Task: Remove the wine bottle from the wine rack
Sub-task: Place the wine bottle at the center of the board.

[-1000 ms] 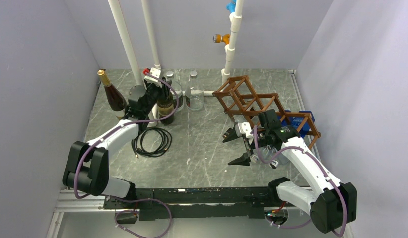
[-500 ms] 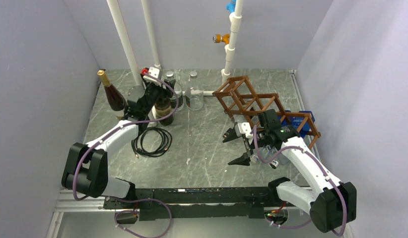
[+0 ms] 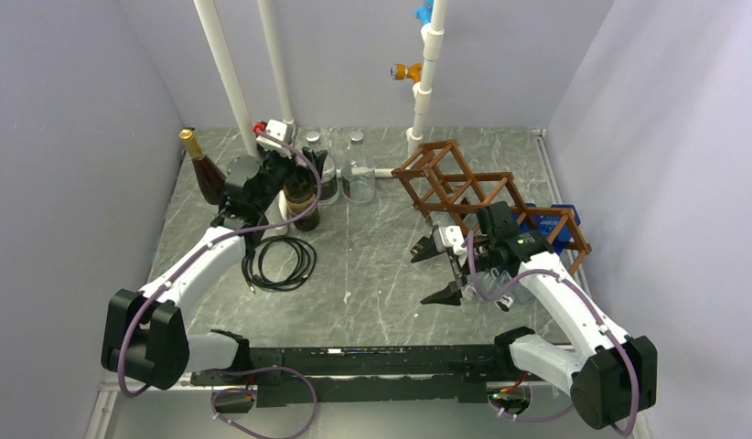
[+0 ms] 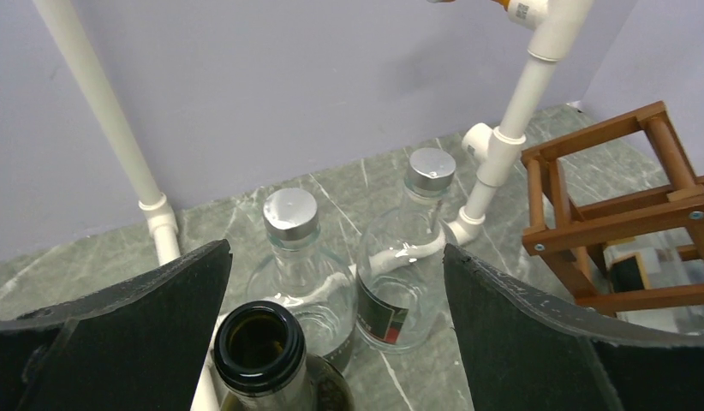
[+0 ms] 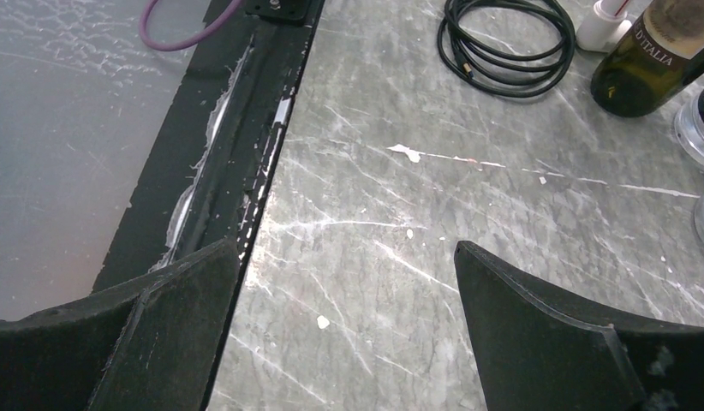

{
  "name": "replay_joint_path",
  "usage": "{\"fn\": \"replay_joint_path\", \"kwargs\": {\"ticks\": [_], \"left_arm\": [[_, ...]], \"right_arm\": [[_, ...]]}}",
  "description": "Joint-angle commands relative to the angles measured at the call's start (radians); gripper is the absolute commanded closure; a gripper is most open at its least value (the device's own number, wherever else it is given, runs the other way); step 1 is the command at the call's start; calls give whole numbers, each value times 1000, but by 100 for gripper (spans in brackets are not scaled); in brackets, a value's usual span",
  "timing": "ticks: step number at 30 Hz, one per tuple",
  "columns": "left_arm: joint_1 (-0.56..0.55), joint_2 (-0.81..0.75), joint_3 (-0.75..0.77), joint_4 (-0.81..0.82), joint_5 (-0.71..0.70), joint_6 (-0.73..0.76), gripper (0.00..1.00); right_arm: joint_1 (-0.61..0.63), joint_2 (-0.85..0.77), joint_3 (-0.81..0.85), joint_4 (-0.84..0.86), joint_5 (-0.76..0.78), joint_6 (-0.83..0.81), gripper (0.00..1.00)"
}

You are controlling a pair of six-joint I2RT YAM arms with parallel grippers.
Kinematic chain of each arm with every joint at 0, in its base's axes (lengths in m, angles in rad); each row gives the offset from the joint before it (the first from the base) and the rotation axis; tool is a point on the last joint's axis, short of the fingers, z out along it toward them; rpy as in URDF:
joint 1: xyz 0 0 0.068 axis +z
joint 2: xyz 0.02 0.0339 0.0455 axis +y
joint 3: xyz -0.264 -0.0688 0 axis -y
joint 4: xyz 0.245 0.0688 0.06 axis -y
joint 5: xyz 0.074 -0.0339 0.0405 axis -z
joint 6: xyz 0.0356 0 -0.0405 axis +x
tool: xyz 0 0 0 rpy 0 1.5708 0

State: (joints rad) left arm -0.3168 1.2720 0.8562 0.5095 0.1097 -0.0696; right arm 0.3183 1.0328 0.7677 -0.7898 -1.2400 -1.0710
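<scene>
1. The wine rack [image 3: 464,187] sits by the counter's [image 3: 381,274] far right edge.
2. The wine bottle [image 4: 257,344] stands upright near the far left corner, well apart from the rack.
3. The left tool [image 4: 336,253], spread wide, brackets the bottle's mouth and is the nearer one.
4. The right tool [image 5: 346,247], also wide and holding nothing, hovers beside the rack.

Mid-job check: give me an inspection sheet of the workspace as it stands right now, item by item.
Surface: grey marbled table, scratched, with white flecks.
Job's things: wine rack back right, no bottle seen in its visible cells; green wine bottle upright on the table, uncorked.
Clutter: brown bottle with gold foil; left clear bottle and right clear bottle, both capped; blue object behind the rack.
Grippers: left gripper open, the green bottle's mouth between its fingers; right gripper open, empty, over bare table.
Cables: black coiled cable loose near the green bottle.
Surroundings: white pipes, plain walls.
</scene>
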Motion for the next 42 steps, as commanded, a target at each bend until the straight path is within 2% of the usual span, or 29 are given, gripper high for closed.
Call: {"fn": "replay_joint_path", "kwargs": {"ticks": [1,18,21,26,36,42], "left_arm": [[10,-82,83,-42,35,-55,1],[10,-175,124,-145,221,-145,0],[10,-178,126,-162,174,-133,0],[10,-140,137,-213,-26,-117,1],[10,-89,151,-162,-45,-7,2],[10,-62,187,-150,23,13,3]], "right_arm": [[-8,-16,28,-19,-39,-49,1],[-25,-17,31,-39,-42,-67,1],[-27,-16,32,-43,-42,-71,1],[-31,-14,32,-45,-48,-71,1],[-33,-14,33,-51,-49,-76,1],[-33,-14,31,-51,-49,-75,1]]}}
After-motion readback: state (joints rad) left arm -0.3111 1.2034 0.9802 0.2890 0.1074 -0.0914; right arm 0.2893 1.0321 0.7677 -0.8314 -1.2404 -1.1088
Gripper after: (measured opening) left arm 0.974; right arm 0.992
